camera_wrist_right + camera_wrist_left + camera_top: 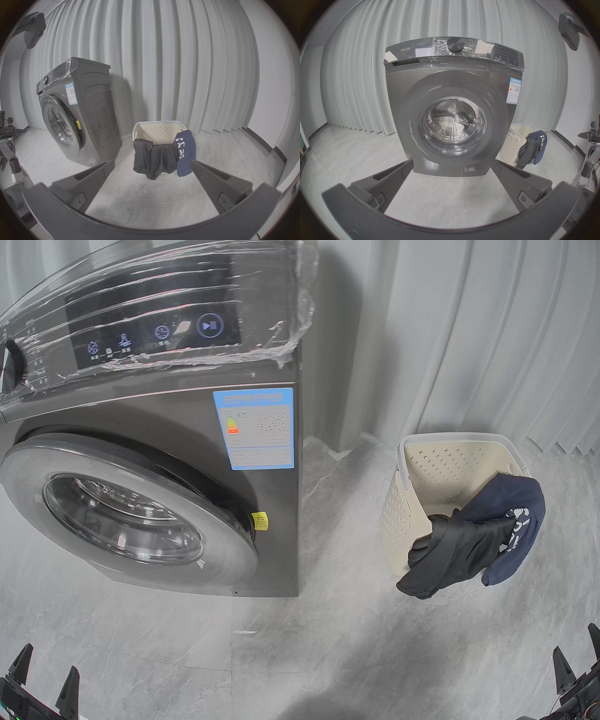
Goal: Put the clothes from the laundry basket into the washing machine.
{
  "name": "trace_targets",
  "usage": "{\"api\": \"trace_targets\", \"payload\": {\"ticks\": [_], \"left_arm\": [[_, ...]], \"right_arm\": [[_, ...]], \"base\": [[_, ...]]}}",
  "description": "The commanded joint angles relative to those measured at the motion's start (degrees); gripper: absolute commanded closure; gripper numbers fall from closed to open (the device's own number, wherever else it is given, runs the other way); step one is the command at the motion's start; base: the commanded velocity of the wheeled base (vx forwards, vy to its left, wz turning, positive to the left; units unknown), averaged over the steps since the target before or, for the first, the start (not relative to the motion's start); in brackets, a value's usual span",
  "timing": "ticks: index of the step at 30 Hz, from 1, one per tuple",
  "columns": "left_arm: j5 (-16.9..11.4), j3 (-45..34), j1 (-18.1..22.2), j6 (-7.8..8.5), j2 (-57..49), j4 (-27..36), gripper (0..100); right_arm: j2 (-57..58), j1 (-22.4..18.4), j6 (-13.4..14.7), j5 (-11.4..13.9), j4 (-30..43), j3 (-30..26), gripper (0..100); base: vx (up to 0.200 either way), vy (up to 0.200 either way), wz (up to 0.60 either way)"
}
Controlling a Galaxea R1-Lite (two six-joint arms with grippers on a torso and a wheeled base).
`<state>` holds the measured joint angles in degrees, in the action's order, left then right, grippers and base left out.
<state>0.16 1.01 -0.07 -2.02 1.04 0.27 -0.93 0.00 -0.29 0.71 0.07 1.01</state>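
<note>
The left gripper (450,162) hangs low over the grey marble-look floor (337,640), its two dark fingers spread wide and holding nothing. It faces the washing machine's round glass door (453,125), well apart from it. The right gripper (151,162) is likewise spread wide and empty, touching nothing, and faces the laundry basket (392,521) from some way off.

The cream perforated basket stands on the floor just beside the right-hand side of the grey front-loading washing machine (187,421). Two clothes hang over its near rim: a black garment (453,552) draped down the outside, and beside it a navy garment (522,499) bearing white print too small to read.

The machine's door is shut, and the steel drum shows through the glass. A blue-framed energy label (254,427) with coloured bars and a square code sits at the upper right of the front; its text is too small to make out. A small yellow sticker (260,521) sits at the door's edge. The dark control panel (156,327), under crinkled plastic film, carries lit icons and a round dial (455,44). A pleated white curtain (494,334) hangs behind.
</note>
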Motion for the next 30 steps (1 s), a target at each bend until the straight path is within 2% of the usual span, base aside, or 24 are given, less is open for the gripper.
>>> {"api": "trace_targets", "payload": {"ticks": [1, 26, 30], "left_arm": [[0.02, -0.84, -0.10, 0.00, -0.60, 0.00, 0], [0.02, -0.84, -0.01, -0.09, -0.60, 0.00, 0], [0.02, -0.84, -0.01, -0.09, -0.60, 0.00, 0]], "right_arm": [[0.22, 0.00, -0.06, 0.00, 0.01, -0.92, 0], [0.22, 0.00, 0.03, 0.00, -0.25, -0.92, 0], [0.22, 0.00, 0.03, 0.00, -0.25, -0.92, 0]], "base": [[0.000, 0.200, 0.00], [0.000, 0.200, 0.00], [0.000, 0.000, 0.00]]}}
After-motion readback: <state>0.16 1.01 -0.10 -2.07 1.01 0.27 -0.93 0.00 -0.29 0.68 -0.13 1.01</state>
